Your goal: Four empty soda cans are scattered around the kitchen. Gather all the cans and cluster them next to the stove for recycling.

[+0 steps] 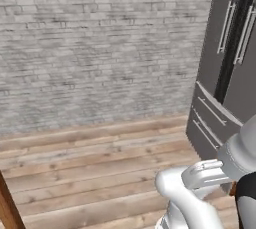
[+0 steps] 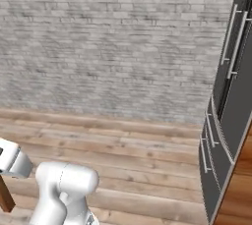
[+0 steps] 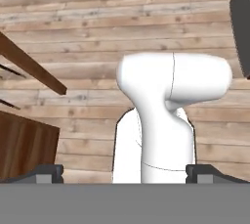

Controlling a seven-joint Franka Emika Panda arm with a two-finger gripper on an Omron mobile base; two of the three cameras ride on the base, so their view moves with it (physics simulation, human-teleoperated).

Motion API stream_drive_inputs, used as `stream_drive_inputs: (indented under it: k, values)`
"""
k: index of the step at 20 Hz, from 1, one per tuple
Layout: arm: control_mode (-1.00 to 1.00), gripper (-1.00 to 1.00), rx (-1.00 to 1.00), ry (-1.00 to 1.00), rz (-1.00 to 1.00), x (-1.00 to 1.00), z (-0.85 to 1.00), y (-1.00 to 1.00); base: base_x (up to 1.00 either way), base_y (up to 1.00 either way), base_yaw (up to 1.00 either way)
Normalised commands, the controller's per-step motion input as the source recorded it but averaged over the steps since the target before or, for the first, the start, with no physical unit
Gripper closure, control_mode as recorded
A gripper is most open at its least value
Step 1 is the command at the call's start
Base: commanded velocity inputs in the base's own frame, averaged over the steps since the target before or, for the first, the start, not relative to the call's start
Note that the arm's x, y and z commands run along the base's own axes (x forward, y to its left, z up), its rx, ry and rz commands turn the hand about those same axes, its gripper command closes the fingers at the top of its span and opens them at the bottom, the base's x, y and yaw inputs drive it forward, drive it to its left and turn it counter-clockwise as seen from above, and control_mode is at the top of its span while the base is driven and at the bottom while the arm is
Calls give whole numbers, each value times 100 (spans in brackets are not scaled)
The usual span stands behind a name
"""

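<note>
The soda cans and the stove are out of view. In the hand view my gripper (image 3: 127, 173) looks down at the wood floor (image 3: 73, 37). Its two dark fingertips (image 3: 49, 172) stand far apart at the bottom corners, open with nothing between them. The arm is folded low in front of the base, at the lower right of the left base view and the lower left of the right base view.
A tall dark grey fridge (image 1: 227, 73) (image 2: 231, 86) with long handles and lower drawers stands on the right. A grey brick wall (image 1: 100, 48) runs behind the bare wood floor (image 2: 123, 150). Brown wooden furniture (image 3: 22, 147) sits at the left.
</note>
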Motion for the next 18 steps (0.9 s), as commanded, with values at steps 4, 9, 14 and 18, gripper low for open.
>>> stream_drive_inputs:
  k: [4, 9, 14, 18]
  values:
    - [100, -100, 0, 0, 0, 0, 0, 0, 100, -24, 4]
    - [100, -100, 0, 0, 0, 0, 0, 0, 100, -10, 8]
    - [100, -100, 0, 0, 0, 0, 0, 0, 100, 0, 19]
    - [100, -100, 0, 0, 0, 0, 0, 0, 98, 0, 25]
